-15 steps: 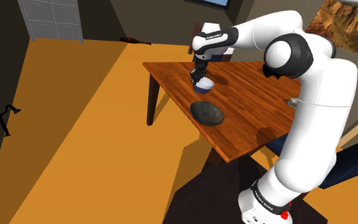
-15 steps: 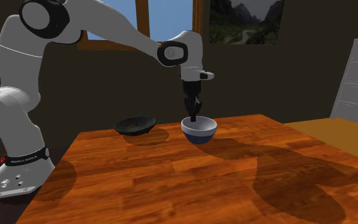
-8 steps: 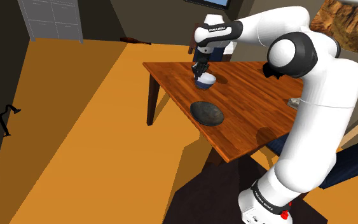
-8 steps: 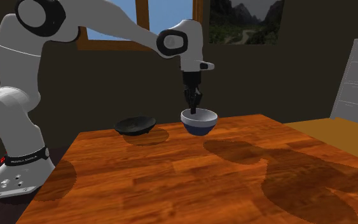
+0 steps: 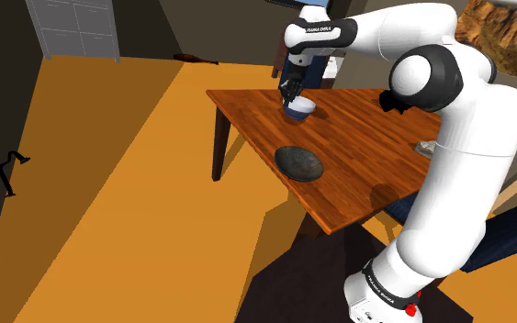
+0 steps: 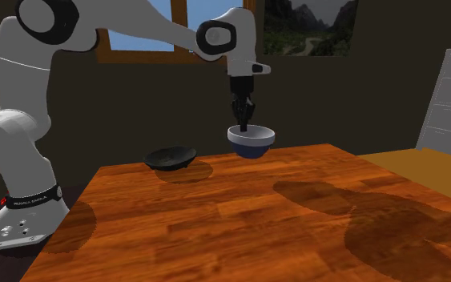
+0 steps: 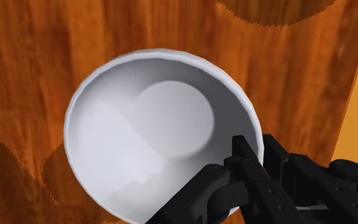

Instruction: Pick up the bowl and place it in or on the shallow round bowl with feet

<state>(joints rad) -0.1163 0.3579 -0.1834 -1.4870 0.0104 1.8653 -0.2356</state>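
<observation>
Blue-and-white bowl (image 6: 251,143) hangs just above the surface (image 6: 215,228), rim pinched between the 2 fingers of the end effector (image 6: 243,126); dark shallow bowl (image 6: 171,157) lies lower, toward the second exterior view's left, apart.

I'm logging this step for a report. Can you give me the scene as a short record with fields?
held: bowl, white inside, blue outside
gripper: gripper shut on the bowl's rim
height: bowl is clear of the table, its shadow cast apart from it
target: dark bowl, shallow, standing on the table with nothing in it
relation: bowl and dark bowl apart; bowl toward the second exterior view's right
left to do: placing not yet done
</observation>
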